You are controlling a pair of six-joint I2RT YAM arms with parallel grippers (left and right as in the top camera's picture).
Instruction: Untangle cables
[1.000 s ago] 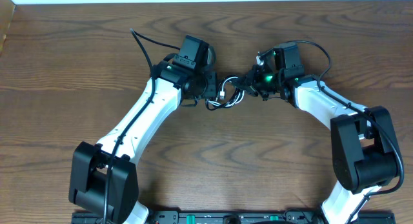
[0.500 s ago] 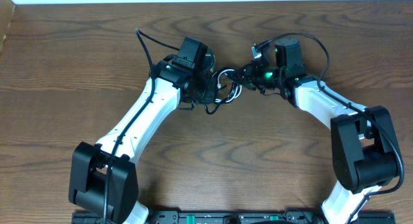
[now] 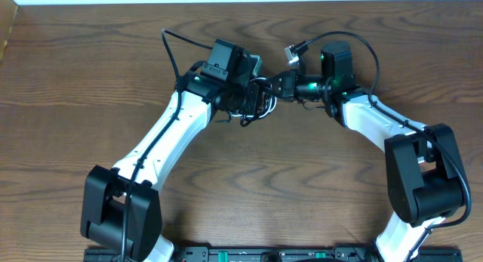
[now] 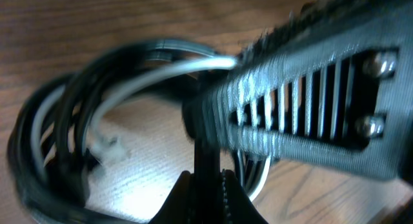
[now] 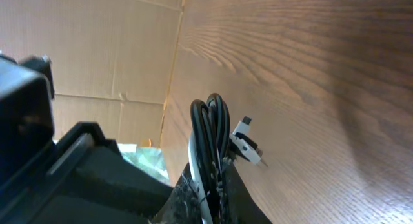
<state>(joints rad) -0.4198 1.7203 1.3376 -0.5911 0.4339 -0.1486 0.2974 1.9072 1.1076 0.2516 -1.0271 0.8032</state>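
- Two closed grips to cover, left arm first.
- Left gripper [image 3: 251, 97]: clenched tight, pinching what looks like a strand of the black cable [image 4: 39, 153] right at the fingertips. Too blurry up close to say which strand.
- Just ahead of those fingertips: coils of black with the white cable [image 4: 161, 72] looped through, all one clump, seemingly lifted a bit off the table [image 3: 75, 73].
- Over the last second: moved up and in toward the other hand, bunching the previously spread-out cord between the two grippers into a tighter wad.
- Right gripper [image 3: 281, 84]: also clamped shut, gripping a few loops of black, with a white strand tucked alongside at the jaws.
- Rolled over in that same second too, swinging its wrist camera up and out to the side of its fingers, away from the clump.
- My read for the task: no loose end clear of the knot and no real separation yet. Probably needs pulling apart again instead of closing in, or a regrip nearer the plug.
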